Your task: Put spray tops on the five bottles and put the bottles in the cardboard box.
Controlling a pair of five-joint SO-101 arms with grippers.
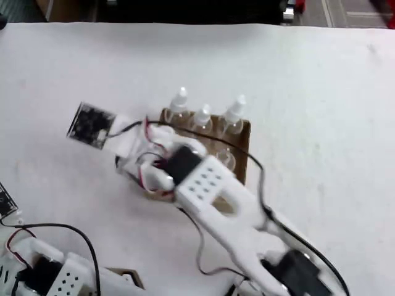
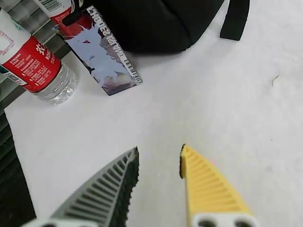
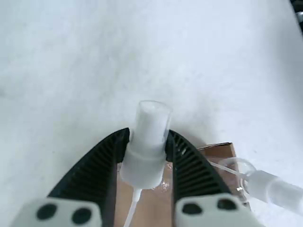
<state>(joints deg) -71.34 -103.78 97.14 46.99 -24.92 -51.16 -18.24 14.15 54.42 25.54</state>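
The cardboard box (image 1: 242, 132) sits mid-table with three clear bottles in its back row, each with a white spray top (image 1: 179, 103) (image 1: 202, 117) (image 1: 234, 112). In front of them stands another clear bottle (image 1: 226, 159). My right gripper (image 1: 157, 165) is at the box's near left corner. In the right wrist view it (image 3: 147, 136) is shut on a white spray top (image 3: 150, 124) whose thin dip tube (image 3: 133, 208) hangs down over the box (image 3: 218, 151). A capped bottle (image 3: 272, 187) is beside it. My left gripper (image 2: 158, 158) stands open over bare table, holding nothing.
The right arm (image 1: 247, 228) crosses the table from the front right, and the left arm's base (image 1: 43, 271) sits at the front left. Near the left gripper are a water bottle (image 2: 38, 66), a printed card (image 2: 106, 52) and a black bag (image 2: 156, 21).
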